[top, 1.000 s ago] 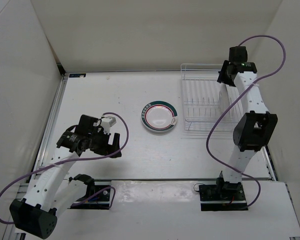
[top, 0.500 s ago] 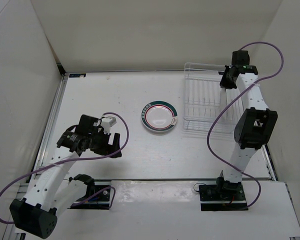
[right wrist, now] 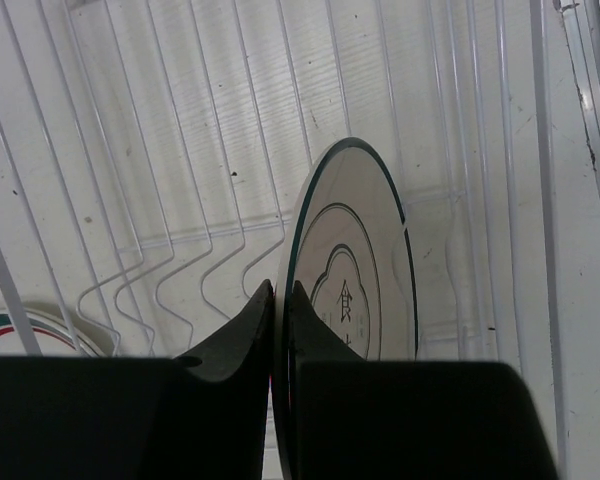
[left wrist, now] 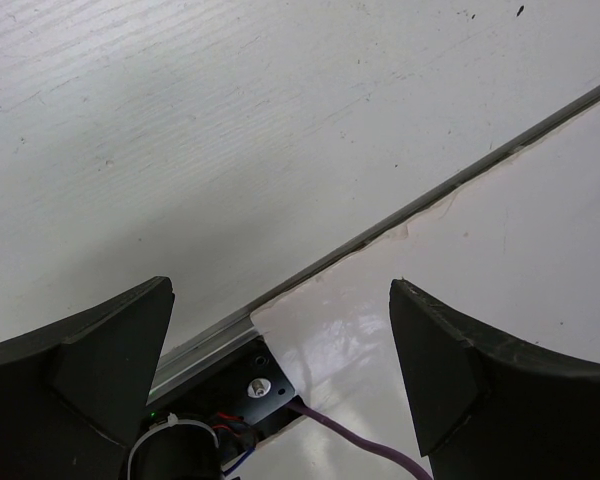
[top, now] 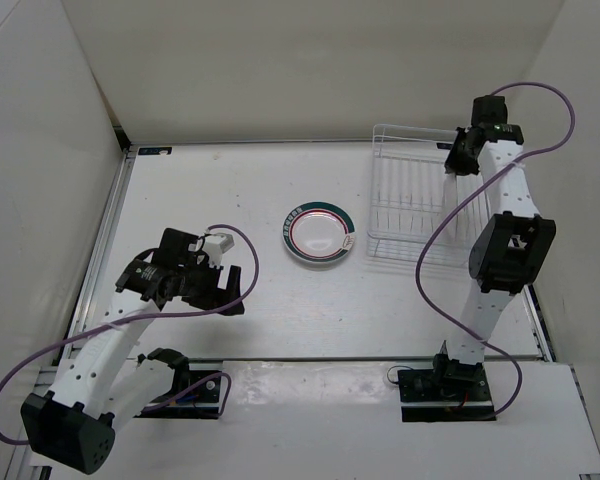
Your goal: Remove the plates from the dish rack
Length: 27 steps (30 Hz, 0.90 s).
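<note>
Since a second ago our right jaws have closed at the rack's [top: 410, 200] far right corner. They pinch the rim of an upright plate [right wrist: 360, 250], edge-on between them, so a straight lift should free it. Our left jaws hang spread over the bench's [top: 230, 190] near left part. Only the wrist view shows this grip, while the top view shows another plate [top: 319, 233] flat beside the rack.

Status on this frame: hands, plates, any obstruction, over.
Right hand shut on rim of upright plate over the dish rack. Left hand open, empty, above table. Second plate flat on table, left of rack. Nothing in the way.
</note>
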Each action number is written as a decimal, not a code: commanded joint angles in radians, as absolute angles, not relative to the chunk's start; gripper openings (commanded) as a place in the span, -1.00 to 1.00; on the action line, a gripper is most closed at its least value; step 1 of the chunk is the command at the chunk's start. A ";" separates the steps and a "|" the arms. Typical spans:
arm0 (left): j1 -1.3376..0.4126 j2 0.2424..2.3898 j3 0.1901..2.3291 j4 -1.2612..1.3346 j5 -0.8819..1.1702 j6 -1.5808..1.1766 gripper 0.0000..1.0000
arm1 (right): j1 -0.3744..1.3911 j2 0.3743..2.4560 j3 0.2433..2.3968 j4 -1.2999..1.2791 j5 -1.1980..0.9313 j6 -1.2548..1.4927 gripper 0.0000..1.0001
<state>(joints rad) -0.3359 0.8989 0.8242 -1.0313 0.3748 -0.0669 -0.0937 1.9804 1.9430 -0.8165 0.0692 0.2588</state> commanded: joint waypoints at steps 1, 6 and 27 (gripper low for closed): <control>-0.337 0.897 0.827 -1.020 0.397 -0.055 1.00 | -0.115 1.962 2.037 -0.815 0.075 0.224 -1.00; -0.337 0.900 0.828 -1.022 0.400 -0.055 1.00 | -0.112 1.933 2.095 -0.815 0.011 0.222 -1.00; -0.337 0.891 0.831 -1.025 0.376 -0.057 1.00 | 0.268 1.367 1.717 -0.776 -0.101 0.173 -1.00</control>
